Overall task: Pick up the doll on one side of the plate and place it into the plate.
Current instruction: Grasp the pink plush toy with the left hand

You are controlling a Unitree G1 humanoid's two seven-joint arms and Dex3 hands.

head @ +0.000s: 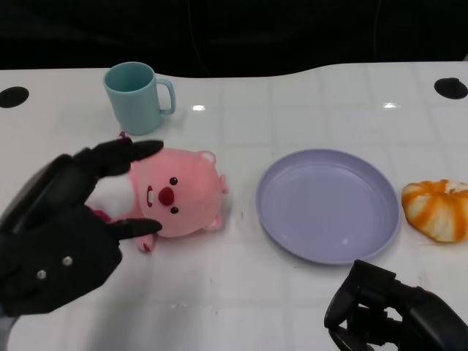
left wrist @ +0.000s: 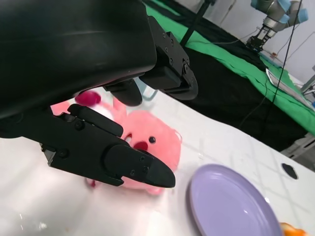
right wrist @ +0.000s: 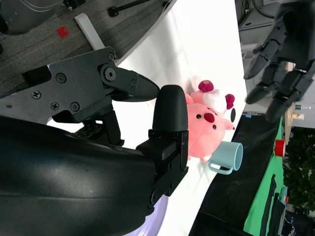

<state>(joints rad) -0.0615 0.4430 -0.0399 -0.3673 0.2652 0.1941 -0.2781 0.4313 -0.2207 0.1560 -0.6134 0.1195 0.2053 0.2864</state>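
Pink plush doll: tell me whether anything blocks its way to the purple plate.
Nothing visible does. The pink plush doll lies beside the round purple plate, with only bare white table between them. The teal mug stands behind the doll, off that path.

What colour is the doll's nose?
The doll's nose is red, clearest in the head view.

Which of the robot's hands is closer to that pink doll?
The left. The left hand is in the air near the pink doll, its open fingers not yet around it. The right hand sits near the table's front edge, below the purple plate, well away.
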